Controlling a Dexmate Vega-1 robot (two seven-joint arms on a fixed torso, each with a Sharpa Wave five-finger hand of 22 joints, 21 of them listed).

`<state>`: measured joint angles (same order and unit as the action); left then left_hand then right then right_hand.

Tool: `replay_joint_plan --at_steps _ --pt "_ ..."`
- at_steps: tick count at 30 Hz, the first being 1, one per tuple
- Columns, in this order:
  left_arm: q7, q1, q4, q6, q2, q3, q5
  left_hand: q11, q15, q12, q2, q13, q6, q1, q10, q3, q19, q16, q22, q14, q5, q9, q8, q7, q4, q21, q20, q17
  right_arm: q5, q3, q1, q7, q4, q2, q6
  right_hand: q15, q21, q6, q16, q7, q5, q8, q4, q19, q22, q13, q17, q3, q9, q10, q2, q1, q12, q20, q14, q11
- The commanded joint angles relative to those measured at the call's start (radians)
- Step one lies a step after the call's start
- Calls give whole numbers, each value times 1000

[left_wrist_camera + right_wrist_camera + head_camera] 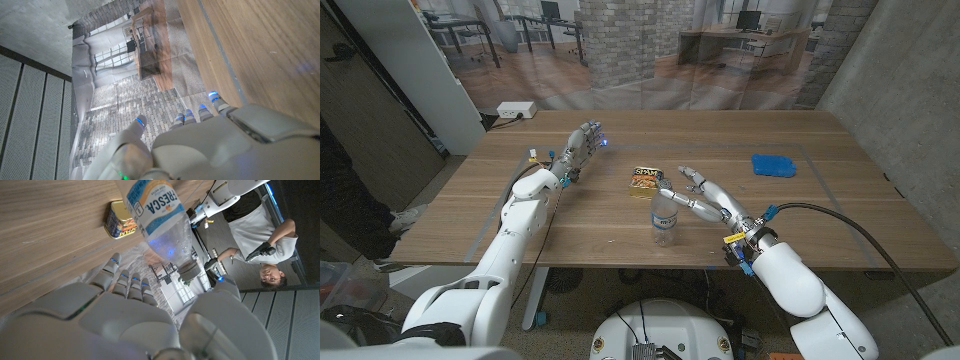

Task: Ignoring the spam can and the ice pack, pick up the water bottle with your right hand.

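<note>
R hand (pixel 705 198) is open, fingers spread, holding nothing. Water bottle (pixel 664 222) stands upright just beside its fingers, spam can (pixel 645 182) a bit beyond. L hand (pixel 578 150) open, well apart.

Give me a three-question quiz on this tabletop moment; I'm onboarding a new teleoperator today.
1. True or false: the right hand has its fingers open beside the water bottle, not closed on it.
2. Which thing lies nearest the bottle? A) ice pack B) spam can C) power strip
3. Fill in: the left hand holds ____.

Key: 1 true; 2 B; 3 nothing.
</note>
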<state>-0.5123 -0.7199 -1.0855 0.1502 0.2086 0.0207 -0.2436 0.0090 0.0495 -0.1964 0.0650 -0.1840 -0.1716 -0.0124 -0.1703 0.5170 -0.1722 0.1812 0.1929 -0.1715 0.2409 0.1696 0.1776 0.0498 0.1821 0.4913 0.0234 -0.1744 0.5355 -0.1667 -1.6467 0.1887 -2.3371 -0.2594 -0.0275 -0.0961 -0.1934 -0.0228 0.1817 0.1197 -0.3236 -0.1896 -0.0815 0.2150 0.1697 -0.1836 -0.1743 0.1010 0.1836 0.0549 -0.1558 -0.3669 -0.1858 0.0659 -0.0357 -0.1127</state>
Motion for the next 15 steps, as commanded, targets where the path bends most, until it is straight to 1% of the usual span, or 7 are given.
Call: replay_joint_plan --at_steps 1,15 --pt "-8 3 5 1 -1 2 7 3 3 -4 102 -1 -75 0 -60 -4 -57 6 2 -77 5 4 3 9 -1 0 7 -6 25 -37 8 -9 20 3 6 4 2 9 5 23 -7 0 -8 -1 3 -6 -6 -1 2 -8 -1 -13 -2 -5 6 1" --pt "-9 -7 -12 -4 3 1 10 1 2 -4 102 -1 -75 0 -60 -4 -57 6 2 -77 6 4 3 9 0 0 7 -6 78 -72 8 -42 44 9 12 11 1 55 6 18 -20 11 -22 0 3 -6 -6 -8 3 -39 4 -44 4 -12 9 12"
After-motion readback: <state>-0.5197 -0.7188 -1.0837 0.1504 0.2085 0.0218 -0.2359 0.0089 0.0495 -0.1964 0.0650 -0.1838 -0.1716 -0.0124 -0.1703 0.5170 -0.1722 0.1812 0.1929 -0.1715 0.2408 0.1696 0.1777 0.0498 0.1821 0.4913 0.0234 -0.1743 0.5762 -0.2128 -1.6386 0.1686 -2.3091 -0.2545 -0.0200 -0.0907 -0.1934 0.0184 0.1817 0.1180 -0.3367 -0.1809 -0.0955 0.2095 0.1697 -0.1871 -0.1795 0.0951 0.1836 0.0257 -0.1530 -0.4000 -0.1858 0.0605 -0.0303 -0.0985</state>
